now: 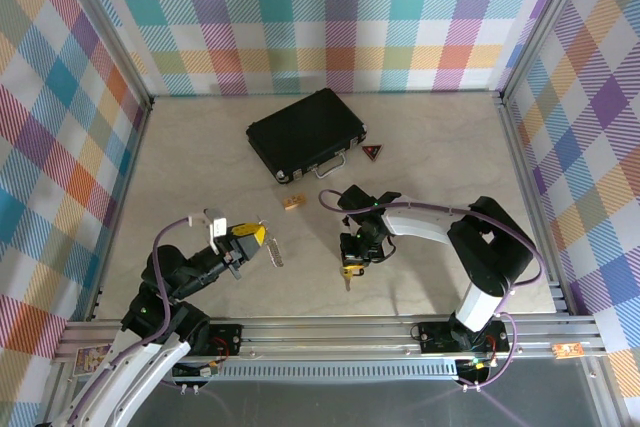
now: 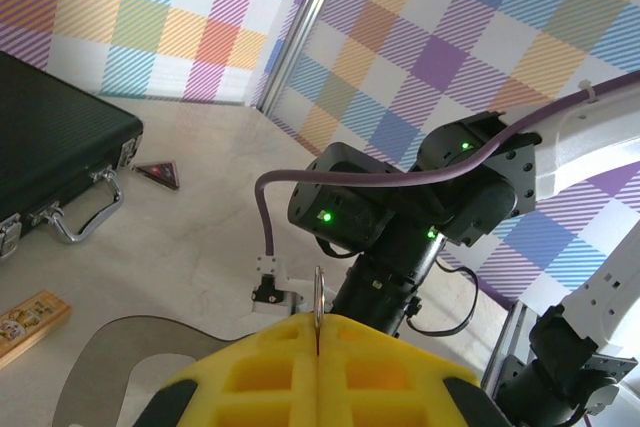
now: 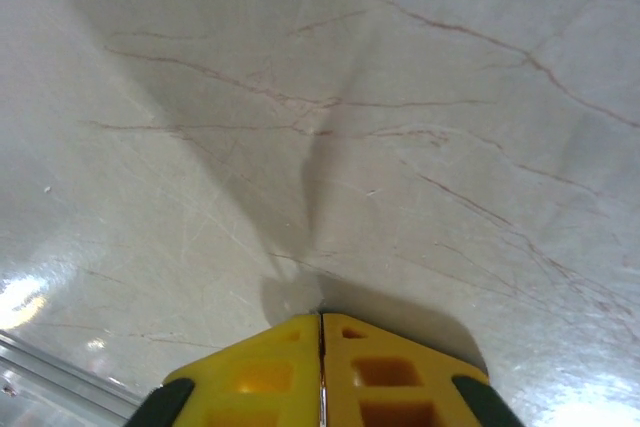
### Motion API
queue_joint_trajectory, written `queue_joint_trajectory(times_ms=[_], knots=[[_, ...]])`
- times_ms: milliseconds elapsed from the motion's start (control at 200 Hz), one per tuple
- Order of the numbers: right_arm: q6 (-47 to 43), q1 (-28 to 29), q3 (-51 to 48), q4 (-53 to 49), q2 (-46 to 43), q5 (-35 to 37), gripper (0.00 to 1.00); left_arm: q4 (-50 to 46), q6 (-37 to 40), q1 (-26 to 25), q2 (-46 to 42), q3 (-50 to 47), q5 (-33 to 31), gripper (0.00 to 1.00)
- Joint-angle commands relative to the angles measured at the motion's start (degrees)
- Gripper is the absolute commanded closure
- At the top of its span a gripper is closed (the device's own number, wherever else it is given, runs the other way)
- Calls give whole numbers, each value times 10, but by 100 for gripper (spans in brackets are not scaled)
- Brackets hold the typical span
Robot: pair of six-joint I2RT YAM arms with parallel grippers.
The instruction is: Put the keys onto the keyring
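Note:
My left gripper (image 1: 262,238) hovers high over the table's left front, its yellow pads (image 2: 270,367) shut on the keyring (image 2: 318,292). The keyring is a thin metal ring, edge-on in the left wrist view, and it sticks out past the fingertips (image 1: 274,252). My right gripper (image 1: 350,263) points straight down near the table's middle front. Its tips (image 3: 321,319) rest on the marble and are shut on a thin silvery sliver of a key (image 3: 322,409). A small piece of that key (image 1: 347,278) pokes out below it. The two grippers are well over a hand's width apart.
A black case (image 1: 305,132) with a metal handle lies at the back centre. A small red triangle (image 1: 372,153) sits to its right and a tan block (image 1: 292,203) in front of it. Checked walls enclose three sides. An aluminium rail (image 1: 330,327) runs along the near edge.

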Motion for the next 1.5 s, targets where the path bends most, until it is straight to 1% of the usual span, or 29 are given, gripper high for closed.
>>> queue_joint_trajectory(times_ms=[0,185,425,815,1010,1225,1495], knots=[[-24,10,13,-16,-10,5,99,32,-6,-4,5,1,6,100],[-36,22,-6,-2,-41,33,100,6,-2,-4,-20,11,-14,100],[-66,62,-4,11,-98,85,100,-6,-5,-4,-11,33,-15,100],[-123,116,-24,85,-184,149,100,-45,-2,-4,10,80,-15,100],[-150,136,-53,131,-235,166,100,-65,6,-4,21,104,-17,100],[-178,149,-93,184,-325,193,100,-61,7,-4,41,119,-5,100],[-214,151,-146,265,-415,186,100,-36,9,-4,54,130,29,100]])
